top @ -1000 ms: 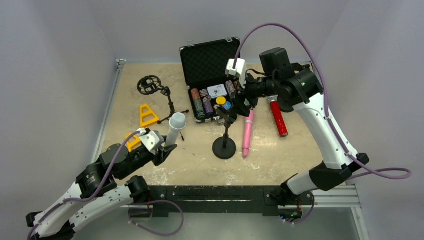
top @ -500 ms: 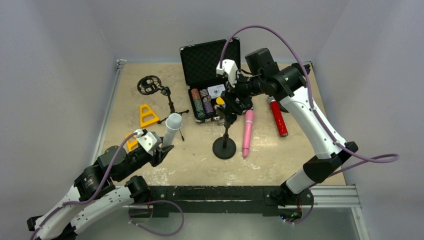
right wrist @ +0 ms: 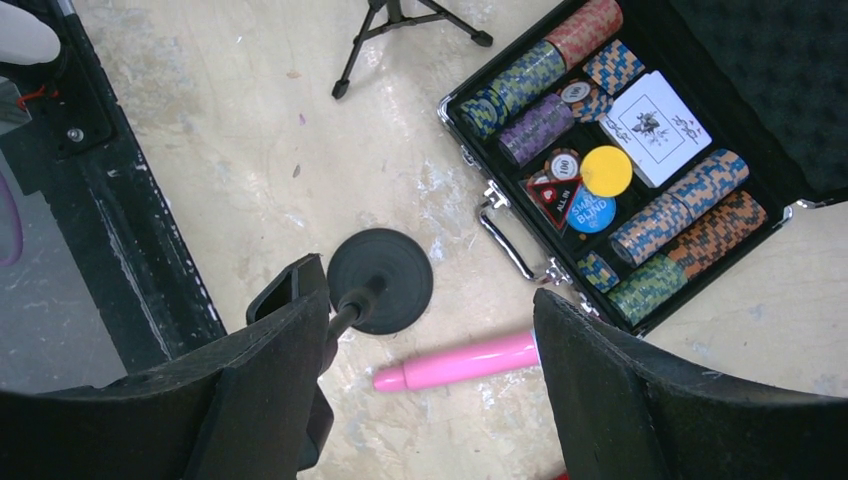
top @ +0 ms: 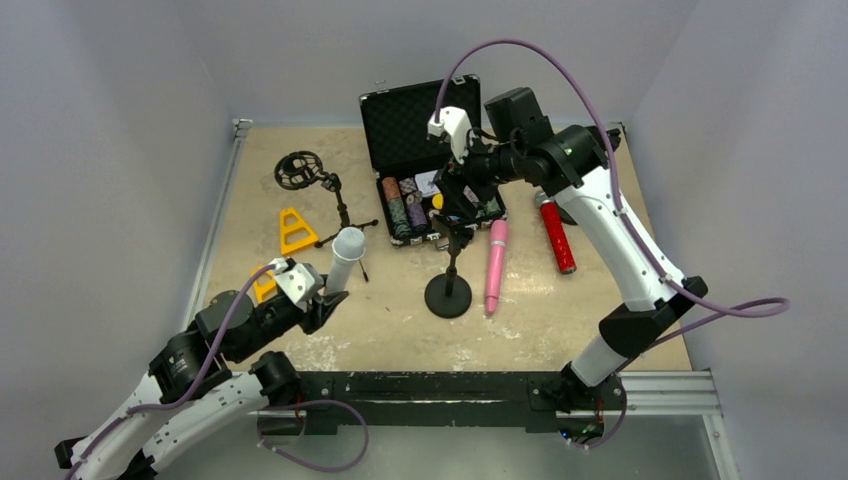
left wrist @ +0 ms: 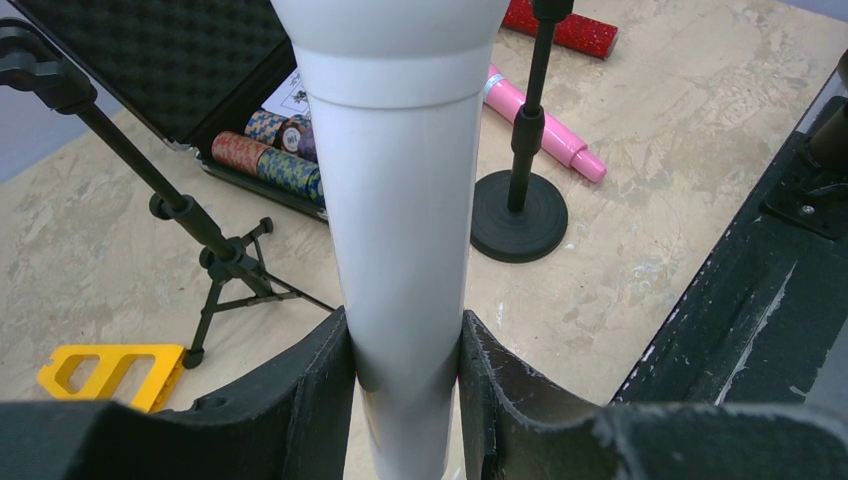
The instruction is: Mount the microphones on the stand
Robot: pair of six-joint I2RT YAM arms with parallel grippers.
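Note:
My left gripper [top: 328, 297] is shut on the white microphone [top: 346, 258] and holds it upright near the front left; its white body [left wrist: 400, 230] fills the left wrist view between the fingers [left wrist: 300, 400]. The black round-base stand [top: 449, 290] stands mid-table; its base [right wrist: 380, 281] shows in the right wrist view. My right gripper [top: 462, 205] is open above the stand's top, its clip by the left finger [right wrist: 270, 380]. The pink microphone [top: 495, 266] lies right of the stand, also in the right wrist view [right wrist: 460, 362]. The glittery red microphone [top: 557, 233] lies further right.
An open black case [top: 425, 160] of poker chips sits at the back centre. A black tripod stand [top: 335, 200] with a round mount stands at the back left. Two yellow triangular pieces [top: 294, 230] lie left. A black rail [top: 440, 385] runs along the near edge.
My right arm has shifted slightly left, keeping the open gripper over the round-base stand's top. My left gripper with the white microphone has barely shifted.

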